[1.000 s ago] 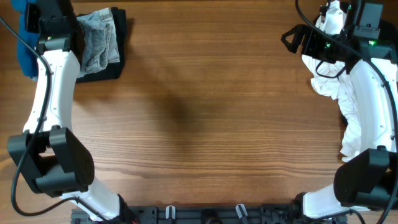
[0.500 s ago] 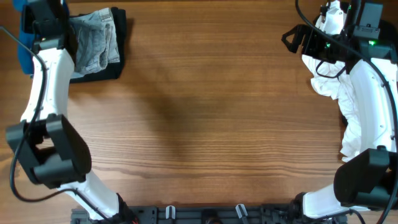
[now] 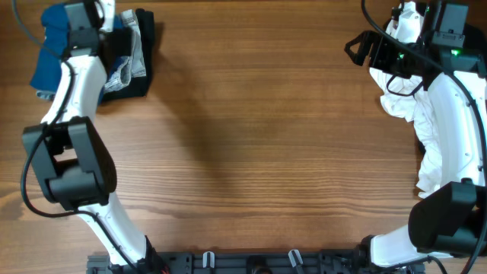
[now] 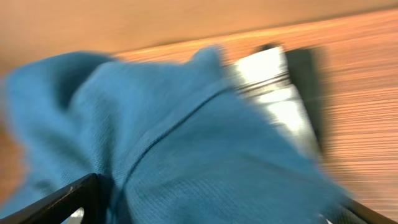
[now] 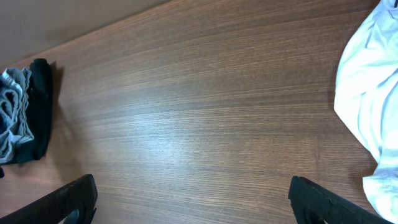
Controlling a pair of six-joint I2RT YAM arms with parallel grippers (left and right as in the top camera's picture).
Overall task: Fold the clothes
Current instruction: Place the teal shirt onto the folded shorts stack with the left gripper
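The clothes, a deep-blue garment (image 3: 47, 47), lie bunched at the table's far left corner. In the left wrist view the blue cloth (image 4: 205, 143) fills most of the picture. My left gripper (image 4: 211, 213) hangs right over it, open, with one black finger at each lower corner and the cloth lying loose between them. My right gripper (image 3: 354, 47) is open above bare wood at the far right, and in its own view the right gripper (image 5: 199, 205) has nothing between its fingers.
Pale denim shorts (image 3: 131, 47) rest on a folded black garment (image 3: 141, 82) just right of the blue cloth; both also show as shorts (image 5: 12, 118) and black garment (image 5: 38, 106). A crumpled white garment (image 3: 411, 103) lies under the right arm, and the white garment (image 5: 367, 93) edges the right wrist view.
The left arm has swung right and farther back, uncovering more of the blue garment. Its jaws have gone from shut to open, letting the cloth go. The right arm is unchanged.
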